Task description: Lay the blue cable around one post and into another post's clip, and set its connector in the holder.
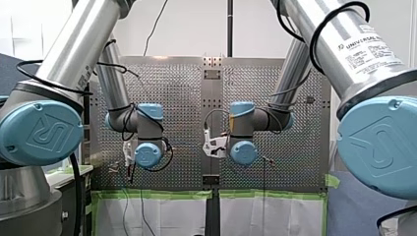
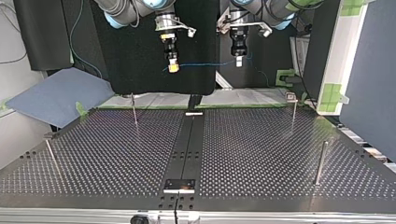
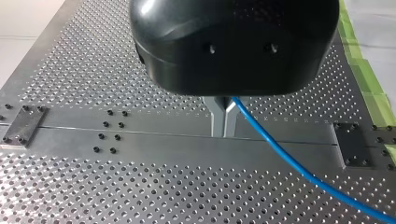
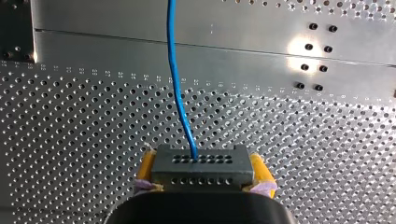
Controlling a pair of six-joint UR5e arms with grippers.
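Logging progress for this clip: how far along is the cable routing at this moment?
Done: both pickups. My right gripper is shut on the connector, my left gripper on the blue cable. In hand: the cable hangs stretched between them above the table. Left: every post stands bare, so wrapping, clipping and seating the connector all remain.

Bright light, glare on table (image 4: 299,46).

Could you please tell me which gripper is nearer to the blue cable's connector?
Right. My right gripper holds the connector between its yellow pads; my left gripper is shut on the blue cable further along, clear of the connector.
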